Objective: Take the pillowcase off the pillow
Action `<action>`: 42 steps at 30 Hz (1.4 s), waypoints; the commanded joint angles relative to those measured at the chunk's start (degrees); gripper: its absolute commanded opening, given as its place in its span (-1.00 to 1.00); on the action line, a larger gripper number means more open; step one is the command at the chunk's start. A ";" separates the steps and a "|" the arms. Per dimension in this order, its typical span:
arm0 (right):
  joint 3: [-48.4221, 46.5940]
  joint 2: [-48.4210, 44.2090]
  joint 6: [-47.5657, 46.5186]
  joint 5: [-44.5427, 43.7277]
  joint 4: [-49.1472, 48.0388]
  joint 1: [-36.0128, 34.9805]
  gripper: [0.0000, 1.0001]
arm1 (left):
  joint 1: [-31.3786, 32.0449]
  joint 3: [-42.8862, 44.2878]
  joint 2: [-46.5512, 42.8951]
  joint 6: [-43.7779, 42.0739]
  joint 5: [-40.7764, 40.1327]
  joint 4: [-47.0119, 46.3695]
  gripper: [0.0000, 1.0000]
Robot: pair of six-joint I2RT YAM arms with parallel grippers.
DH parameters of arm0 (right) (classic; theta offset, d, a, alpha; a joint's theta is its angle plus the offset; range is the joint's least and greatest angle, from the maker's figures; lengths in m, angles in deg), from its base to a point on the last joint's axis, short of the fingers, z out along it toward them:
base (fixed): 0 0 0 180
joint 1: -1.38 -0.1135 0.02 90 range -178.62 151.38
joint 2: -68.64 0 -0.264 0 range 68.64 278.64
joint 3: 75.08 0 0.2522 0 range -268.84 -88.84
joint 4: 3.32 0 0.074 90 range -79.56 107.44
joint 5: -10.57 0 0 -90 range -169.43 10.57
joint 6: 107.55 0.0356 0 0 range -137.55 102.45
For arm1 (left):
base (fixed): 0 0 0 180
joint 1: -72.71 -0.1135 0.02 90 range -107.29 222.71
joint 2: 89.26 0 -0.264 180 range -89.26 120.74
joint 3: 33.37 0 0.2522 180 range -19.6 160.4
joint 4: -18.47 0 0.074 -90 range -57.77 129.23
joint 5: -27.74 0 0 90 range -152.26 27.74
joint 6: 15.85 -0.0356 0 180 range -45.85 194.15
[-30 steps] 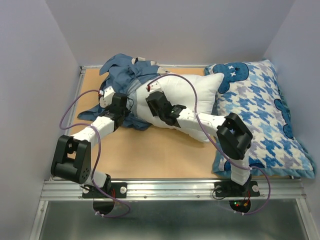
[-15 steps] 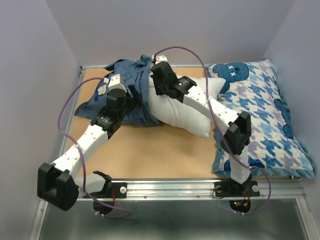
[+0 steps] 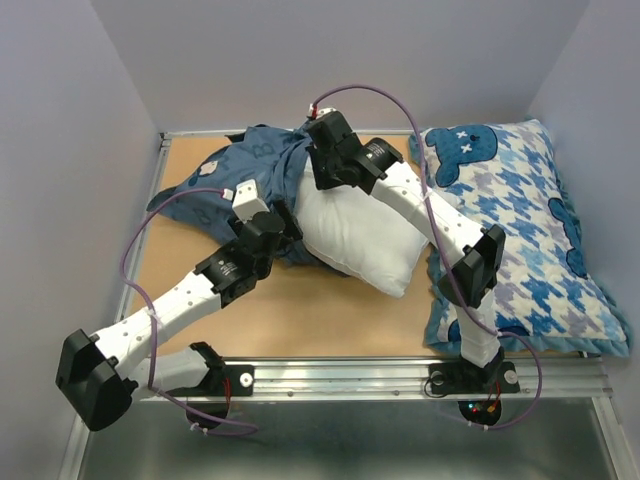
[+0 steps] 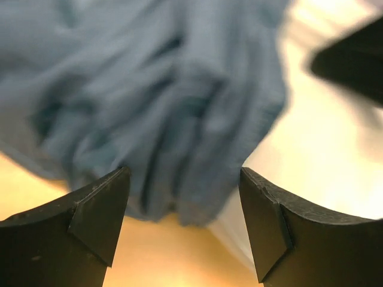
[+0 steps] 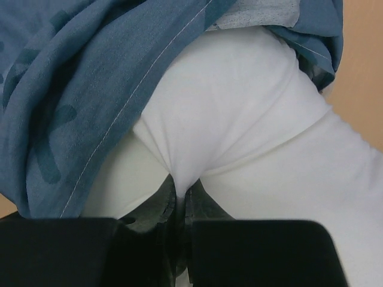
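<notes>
Tan worktop (image 3: 300,310) underneath: right tool (image 5: 179,194) pinches a fold of the plump white pillow (image 5: 239,107); left tool (image 4: 184,179) gapes wide, empty, slate-blue printed fabric pillowcase (image 4: 149,89) seemingly just ahead, blurred.

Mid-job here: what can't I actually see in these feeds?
- Top view: far end of the pillow, covered by the right arm and bunched pillowcase.
- Left wrist view: blurred, so the pillowcase opening ahead of the left gripper is unreadable.
- Right wrist view: right gripper tips, buried in pinched pillow fabric.
</notes>
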 commanded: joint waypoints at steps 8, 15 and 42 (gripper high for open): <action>-4.40 -10.77 0.96 3.85 -4.90 0.43 -0.99 | -8.80 6.65 7.66 8.35 -14.10 10.79 0.23; -4.92 -15.87 0.70 5.17 -4.46 0.70 -0.99 | -19.70 7.44 8.36 5.36 -10.48 6.83 -1.00; -3.17 -29.32 2.90 13.60 -2.70 4.92 -0.99 | -52.58 18.95 41.41 5.71 10.08 2.17 -1.00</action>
